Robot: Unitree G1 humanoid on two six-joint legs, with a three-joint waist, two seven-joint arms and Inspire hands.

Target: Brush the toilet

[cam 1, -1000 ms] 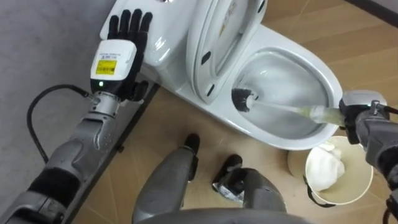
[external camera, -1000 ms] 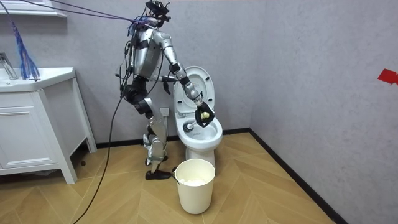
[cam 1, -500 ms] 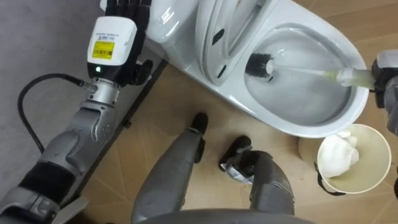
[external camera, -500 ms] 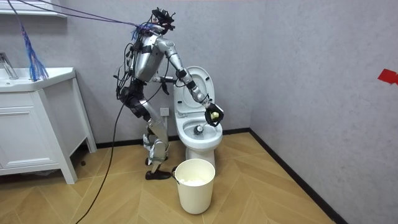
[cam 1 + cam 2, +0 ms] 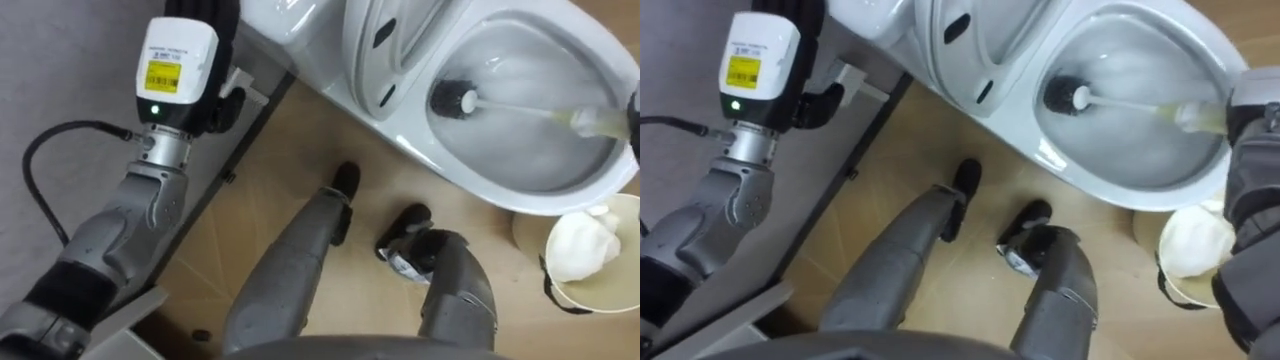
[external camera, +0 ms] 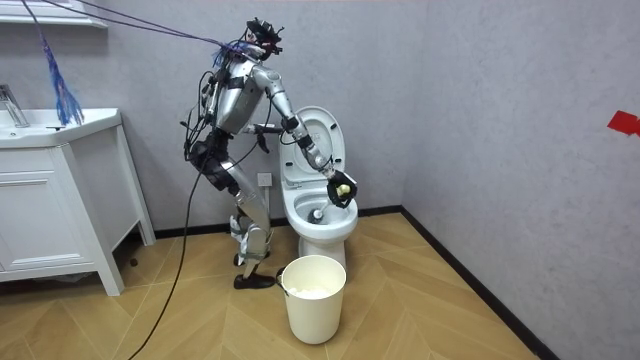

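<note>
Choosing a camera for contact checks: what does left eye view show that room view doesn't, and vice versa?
Left eye view adds a closer look at the brush head inside the bowl and the left hand by the tank. Room view adds the robot leaning over the toilet, plus the white cabinet at the room view's left. Both share toilet, bin and the right hand gripping the brush handle.
</note>
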